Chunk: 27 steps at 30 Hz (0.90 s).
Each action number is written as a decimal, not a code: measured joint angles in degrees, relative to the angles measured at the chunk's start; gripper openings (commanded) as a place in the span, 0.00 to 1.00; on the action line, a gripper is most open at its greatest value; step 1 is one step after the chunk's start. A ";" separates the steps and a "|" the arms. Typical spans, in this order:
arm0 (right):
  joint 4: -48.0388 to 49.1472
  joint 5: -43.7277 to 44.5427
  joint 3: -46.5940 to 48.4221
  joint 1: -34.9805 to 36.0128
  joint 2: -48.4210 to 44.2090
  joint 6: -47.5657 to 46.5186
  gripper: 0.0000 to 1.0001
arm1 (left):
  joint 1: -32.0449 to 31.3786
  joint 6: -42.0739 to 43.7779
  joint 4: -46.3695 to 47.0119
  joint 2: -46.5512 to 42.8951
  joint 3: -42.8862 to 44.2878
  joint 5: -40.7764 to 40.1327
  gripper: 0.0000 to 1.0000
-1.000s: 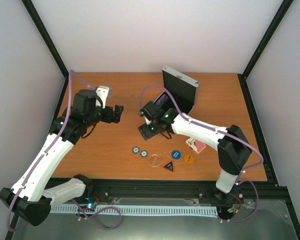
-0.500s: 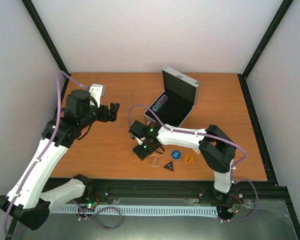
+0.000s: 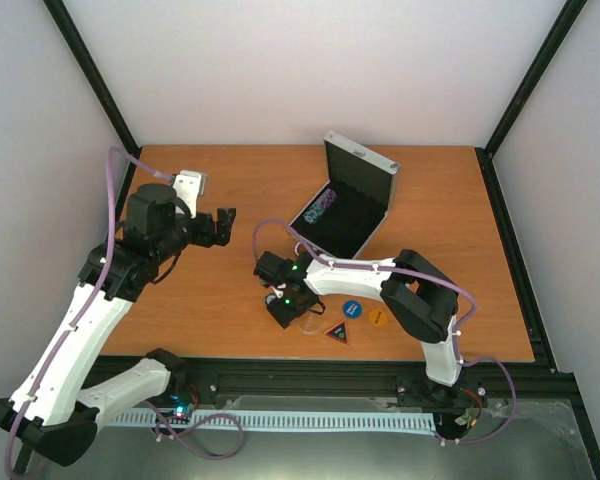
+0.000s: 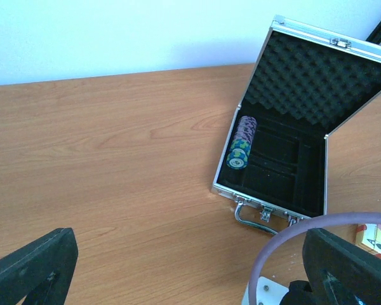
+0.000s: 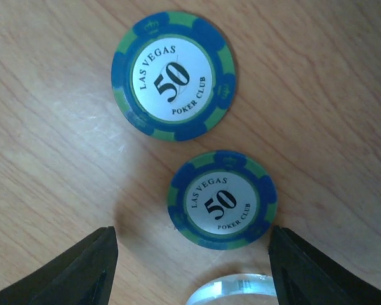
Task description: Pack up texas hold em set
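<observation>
Down at the tabletop, the right gripper [image 5: 190, 254] has its fingers [image 5: 76, 270] apart, one to each side of the nearer 50 chip [image 5: 222, 199], clamped on nothing. Whether the finger on the view's right touches that chip's rim I cannot tell. A second 50 chip [image 5: 173, 75] lies flat just beyond, apart from the first, with bare wood around it. A clear round disc [image 5: 232, 289] is cut off by the wrist view's bottom edge. From above, the gripper body hides one chip and part of the other. Just to its right lie the triangular button [image 3: 339, 331], the blue round button [image 3: 352, 309] and the orange round button [image 3: 378, 318], near the front edge of the table [image 3: 210, 300].

The left gripper [image 3: 223, 225] hangs over the table's left half, fingers [image 4: 32, 267] spread wide and holding nothing, with open wood between it and the case [image 4: 305, 82]. The case stands open toward the back, lid raised, handle on the near side. A row of chips [image 4: 241, 141] sits in its left compartment. A purple cable [image 4: 305, 232] arcs across the left wrist view, and a red-edged card or box [image 4: 376, 236] at that view's right border is too cropped to name.
</observation>
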 measured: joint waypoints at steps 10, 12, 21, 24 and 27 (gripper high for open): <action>-0.66 4.20 1.31 0.02 1.36 0.66 0.66 | 0.00 0.02 0.00 -1.29 -0.17 -0.22 1.00; -0.70 4.52 1.38 0.02 1.44 0.72 0.62 | 0.00 0.02 0.00 -1.38 -0.20 -0.26 1.00; -0.85 5.09 1.68 -0.04 1.73 1.14 0.33 | 0.00 0.02 -0.02 -1.57 -0.94 -0.46 1.00; -0.92 5.18 2.25 -0.02 1.73 0.98 0.29 | 0.00 0.02 -0.02 -1.60 -0.94 -0.59 1.00; -0.94 5.33 2.29 0.00 1.77 1.03 0.28 | 0.00 0.02 -0.02 -1.64 -0.94 -0.74 1.00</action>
